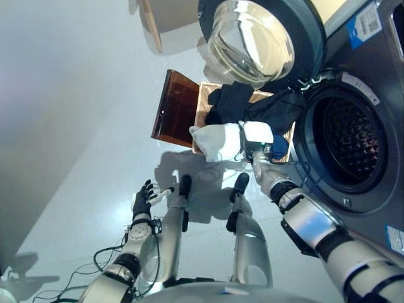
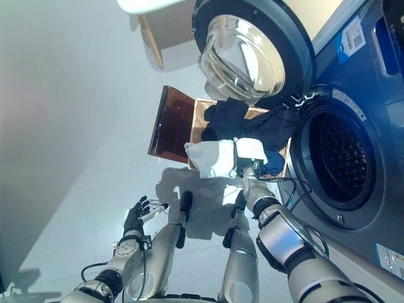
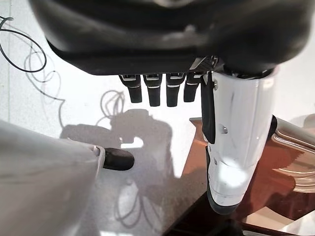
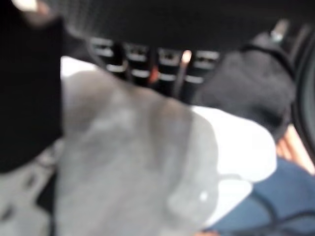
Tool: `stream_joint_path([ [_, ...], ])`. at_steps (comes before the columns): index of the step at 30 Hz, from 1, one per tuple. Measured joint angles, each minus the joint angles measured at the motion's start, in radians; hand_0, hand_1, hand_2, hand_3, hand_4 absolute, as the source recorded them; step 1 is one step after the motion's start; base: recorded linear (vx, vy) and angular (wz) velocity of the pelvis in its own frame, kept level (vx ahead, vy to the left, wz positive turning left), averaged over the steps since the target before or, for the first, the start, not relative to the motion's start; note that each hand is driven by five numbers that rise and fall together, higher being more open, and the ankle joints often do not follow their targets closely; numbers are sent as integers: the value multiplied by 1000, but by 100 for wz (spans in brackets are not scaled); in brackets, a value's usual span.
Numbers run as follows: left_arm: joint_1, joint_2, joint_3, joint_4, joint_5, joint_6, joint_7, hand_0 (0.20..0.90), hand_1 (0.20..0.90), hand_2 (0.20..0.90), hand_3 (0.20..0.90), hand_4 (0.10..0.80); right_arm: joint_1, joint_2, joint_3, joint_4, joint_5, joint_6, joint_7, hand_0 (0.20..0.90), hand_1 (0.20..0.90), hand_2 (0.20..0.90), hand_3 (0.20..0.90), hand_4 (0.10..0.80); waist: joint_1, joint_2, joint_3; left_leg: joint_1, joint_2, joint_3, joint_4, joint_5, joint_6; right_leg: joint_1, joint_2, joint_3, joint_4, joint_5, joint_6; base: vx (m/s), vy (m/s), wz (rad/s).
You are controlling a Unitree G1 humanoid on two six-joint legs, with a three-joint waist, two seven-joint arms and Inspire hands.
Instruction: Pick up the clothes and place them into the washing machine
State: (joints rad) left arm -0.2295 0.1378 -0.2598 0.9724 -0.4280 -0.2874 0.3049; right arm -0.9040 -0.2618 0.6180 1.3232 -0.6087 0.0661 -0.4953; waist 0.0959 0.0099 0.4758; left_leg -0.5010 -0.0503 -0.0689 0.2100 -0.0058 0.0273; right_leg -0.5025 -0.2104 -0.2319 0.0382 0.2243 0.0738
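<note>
R hand (image 1: 260,156) is over the basket (image 1: 203,104), down on the white garment (image 1: 218,140) at the near edge of the pile. Wrist view blurred; fingers are still spread at the white cloth, so I don't read it as a grasp yet. Dark clothes (image 1: 249,104) lie behind it in the basket, plus a blue piece (image 1: 279,146) just beside the hand. All clothes are in the basket, none in the drum (image 1: 350,142) yet. Door (image 1: 252,41) is swung wide, opening clear.

L hand (image 1: 144,199) idle, low by my side, fingers straight and relaxed, empty per its wrist view.

Step in hand: secure the white item, lift, carry to drum.

Notes for doing it well:
- Check grip before lifting; a thin pinch on loose cloth will slip. Close fully, get a fold, not a single layer.
- Lift straight up first so the trailing cloth clears the basket rim and doesn't drag the dark pieces out.
- Watch the blue piece: it may be caught under the fingers. Fine if it comes along, bad if it drops on the floor.
- Drum is near, to my R. Short arc, keep cloth above the lower lip of the opening.
- Reach well past the door seal before letting go, so nothing hangs over the edge.
</note>
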Motion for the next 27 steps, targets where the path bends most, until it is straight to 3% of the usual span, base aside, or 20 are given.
stream_joint_path([
  [6,-16,21,-39,-140,-40,-5,-8,900,900,900,900,800,-67,-23,0,3,30,-1,20,900,900,900,900,800,-2,1,18,-83,0,-5,38,0,-1,-72,-1,-2,26,1,-3,-45,-14,6],
  [13,-44,34,-38,-192,-72,-6,-19,900,900,900,900,800,-130,-42,0,5,36,-1,20,900,900,900,900,800,-5,3,30,-165,0,-14,87,-1,-6,-152,-4,-4,81,-14,-11,-27,-6,4],
  [14,-44,35,-38,-192,-79,-6,-19,900,900,900,900,800,-137,-42,0,5,37,-1,20,782,782,782,782,716,-6,3,30,-174,0,-15,91,-1,-6,-160,-4,-4,82,-17,-14,-16,-22,6],
  [16,-43,35,-37,-192,-82,-5,-19,900,900,900,900,800,-147,-46,0,3,41,-1,19,249,249,249,249,335,-7,3,30,-189,1,-16,100,-1,-9,-174,-4,-3,90,-18,-12,-9,-29,7],
  [17,-43,35,-37,-192,-83,-5,-19,900,900,900,900,800,-149,-47,0,2,42,-1,19,200,200,200,200,300,-9,3,31,-191,0,-17,100,0,-12,-175,-4,-3,91,-18,-12,-2,-24,5],
  [27,-43,36,-33,-193,-102,-5,-7,900,900,900,900,800,-175,-61,-1,-11,45,3,9,200,200,200,200,300,-18,3,31,-212,1,-21,99,8,-13,-195,-4,-3,98,-18,-12,0,-3,1],
])
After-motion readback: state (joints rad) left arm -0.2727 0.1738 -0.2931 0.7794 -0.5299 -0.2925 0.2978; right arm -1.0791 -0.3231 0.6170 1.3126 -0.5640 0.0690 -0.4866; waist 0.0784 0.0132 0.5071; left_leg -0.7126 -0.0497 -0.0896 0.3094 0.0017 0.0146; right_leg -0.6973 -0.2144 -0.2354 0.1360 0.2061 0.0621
